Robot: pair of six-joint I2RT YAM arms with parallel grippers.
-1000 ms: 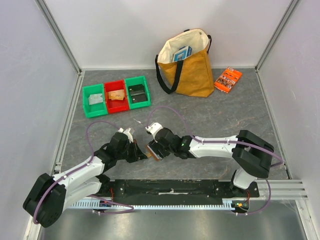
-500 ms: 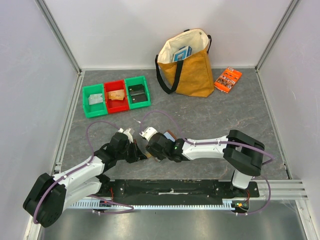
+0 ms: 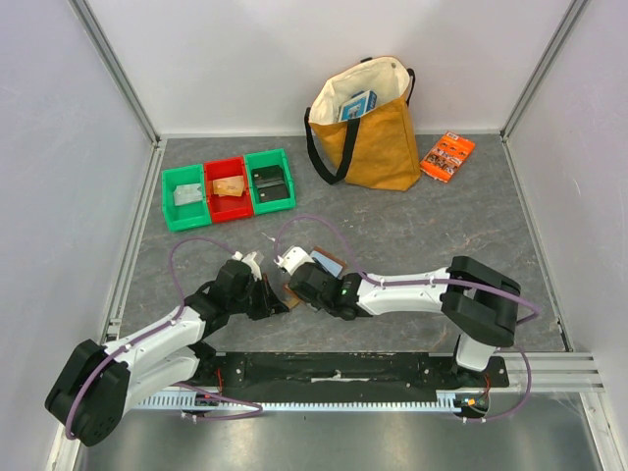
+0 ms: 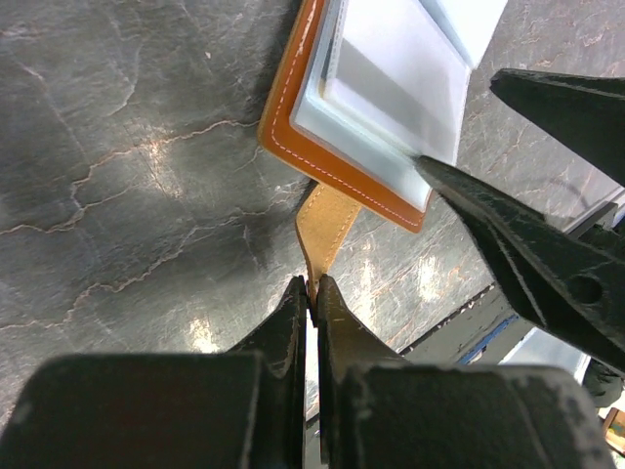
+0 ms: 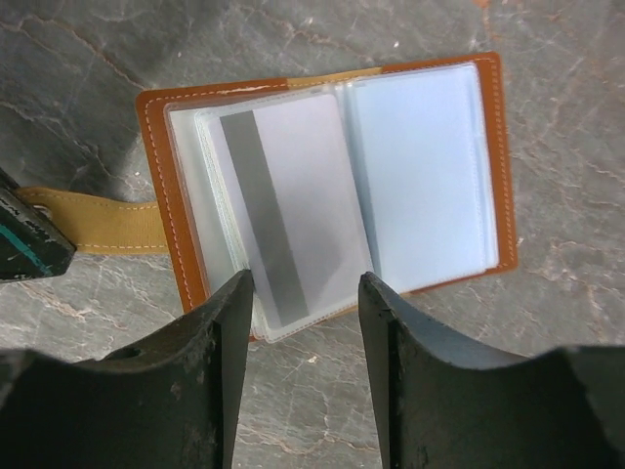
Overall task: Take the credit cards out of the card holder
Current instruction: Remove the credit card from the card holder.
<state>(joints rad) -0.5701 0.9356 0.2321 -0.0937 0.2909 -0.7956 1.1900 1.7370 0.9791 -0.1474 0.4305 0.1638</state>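
Observation:
The card holder [image 5: 156,186] lies open on the grey table, brown with clear pale sleeves inside. One sleeve holds a pale card with a dark stripe [image 5: 293,205]. My left gripper [image 4: 312,288] is shut on the holder's tan tab [image 4: 325,230], low near the table. My right gripper [image 5: 305,283] is open just above the holder, its fingertips on either side of the striped card's lower edge without clamping it. From above, both grippers meet at the holder [image 3: 329,263], the left gripper [image 3: 278,302] beside the right gripper [image 3: 299,285].
Three small bins stand at the back left: green [image 3: 183,196], red [image 3: 228,189] and green [image 3: 270,181]. A yellow tote bag [image 3: 378,137] stands at the back centre, with an orange printed packet [image 3: 447,155] to its right. Side walls enclose the table.
My right arm has turned slightly over the holder, its jaws narrowing a little. A pale blue page now shows beside the wrist. The left gripper has kept still on the tab.

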